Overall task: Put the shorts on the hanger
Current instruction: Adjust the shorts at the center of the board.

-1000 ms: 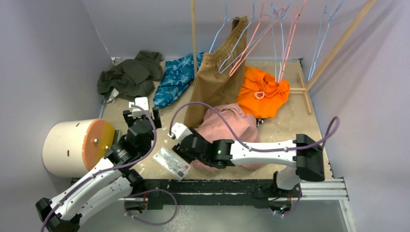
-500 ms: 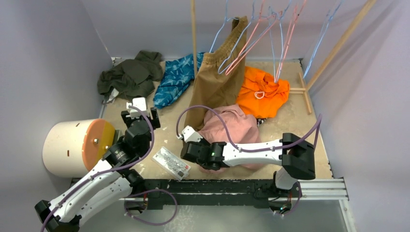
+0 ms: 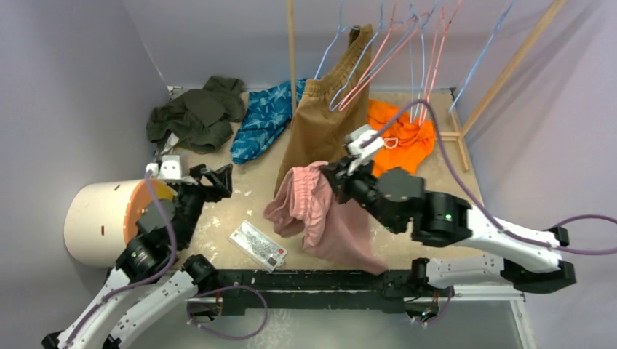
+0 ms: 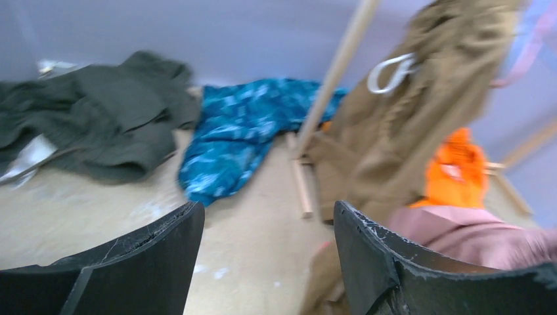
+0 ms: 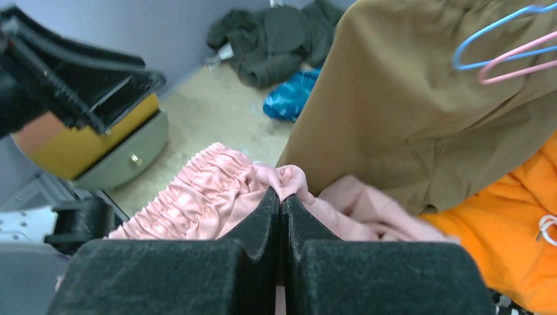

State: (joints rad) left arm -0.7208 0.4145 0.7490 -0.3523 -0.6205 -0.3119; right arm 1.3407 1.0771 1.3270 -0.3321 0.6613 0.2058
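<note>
Right gripper [image 5: 281, 200] pinched shut on shorts [image 3: 320, 214] waistband, holds them above table [image 3: 244, 200] so legs hang free for threading. Shorts at centre; hanger [image 5: 483, 36] hangs toward 12 o'clock. Left gripper [image 4: 266, 216] at 9 o'clock, jaws wide, empty, probably waiting to assist.

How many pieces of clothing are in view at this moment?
5: dark green garment heaped far left; blue patterned garment beside it; tan-brown shorts hanging from the rack; orange garment right of them; pink shorts pinched in the right gripper. More could be hidden underneath.
</note>
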